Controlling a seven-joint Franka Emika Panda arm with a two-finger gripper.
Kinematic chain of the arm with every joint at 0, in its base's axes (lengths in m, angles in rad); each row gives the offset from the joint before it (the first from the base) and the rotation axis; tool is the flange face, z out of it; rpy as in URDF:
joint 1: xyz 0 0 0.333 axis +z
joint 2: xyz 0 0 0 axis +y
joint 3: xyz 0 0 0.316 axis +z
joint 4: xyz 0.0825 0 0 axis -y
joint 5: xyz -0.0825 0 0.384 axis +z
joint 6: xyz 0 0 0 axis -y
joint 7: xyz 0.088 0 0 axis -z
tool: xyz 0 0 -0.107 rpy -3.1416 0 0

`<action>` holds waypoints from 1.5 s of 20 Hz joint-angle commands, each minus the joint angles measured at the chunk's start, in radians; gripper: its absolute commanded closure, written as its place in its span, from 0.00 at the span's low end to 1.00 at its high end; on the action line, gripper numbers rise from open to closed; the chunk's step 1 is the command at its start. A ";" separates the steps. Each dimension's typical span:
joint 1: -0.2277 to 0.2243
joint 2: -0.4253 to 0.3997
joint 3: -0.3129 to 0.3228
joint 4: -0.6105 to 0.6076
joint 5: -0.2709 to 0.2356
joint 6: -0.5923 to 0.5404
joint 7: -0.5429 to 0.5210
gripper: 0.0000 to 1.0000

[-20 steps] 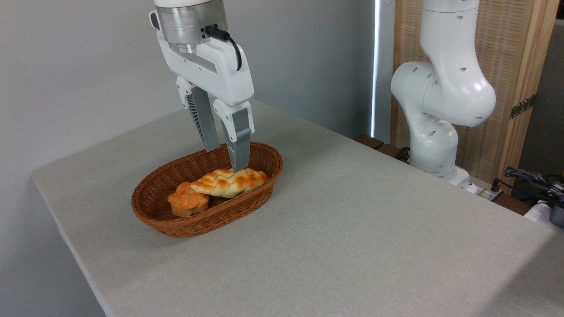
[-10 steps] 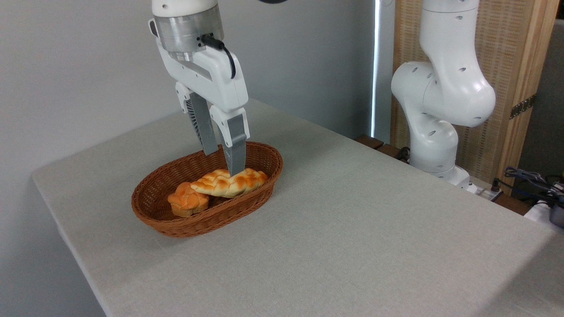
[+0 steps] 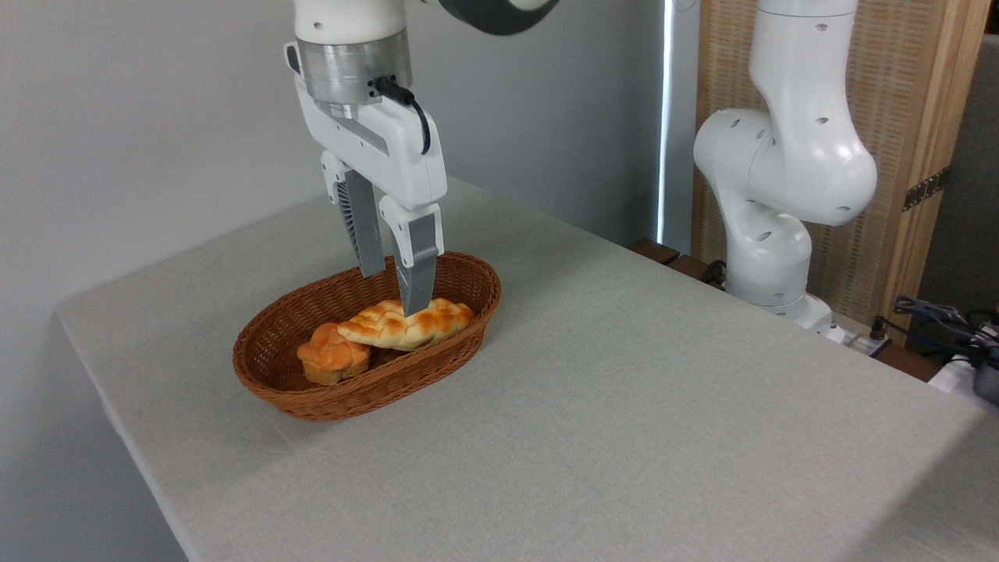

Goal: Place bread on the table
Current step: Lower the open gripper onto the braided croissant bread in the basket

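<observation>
Claw (image 3: pixel 394 293) has sunk lower, fingers parted, above glossy braided bread (image 3: pixel 407 323) in wicker basket (image 3: pixel 328 390)

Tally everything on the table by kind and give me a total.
Braided loaf: 1
Round knotted bun: 1
Wicker basket: 1
Total: 3, all resting on the table; both breads lie inside the basket, with the open gripper poised over the loaf.
</observation>
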 commanded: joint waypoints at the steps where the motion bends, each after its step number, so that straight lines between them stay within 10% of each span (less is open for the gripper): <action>1: -0.048 -0.063 0.003 -0.127 -0.051 0.087 -0.049 0.00; 5: -0.098 -0.064 0.003 -0.208 -0.144 0.201 -0.100 0.00; 11: -0.167 -0.058 0.003 -0.313 -0.154 0.293 -0.098 0.00; 26: -0.206 -0.044 0.003 -0.350 -0.138 0.311 -0.088 0.00; 30: -0.223 -0.044 0.003 -0.350 -0.037 0.313 -0.083 0.00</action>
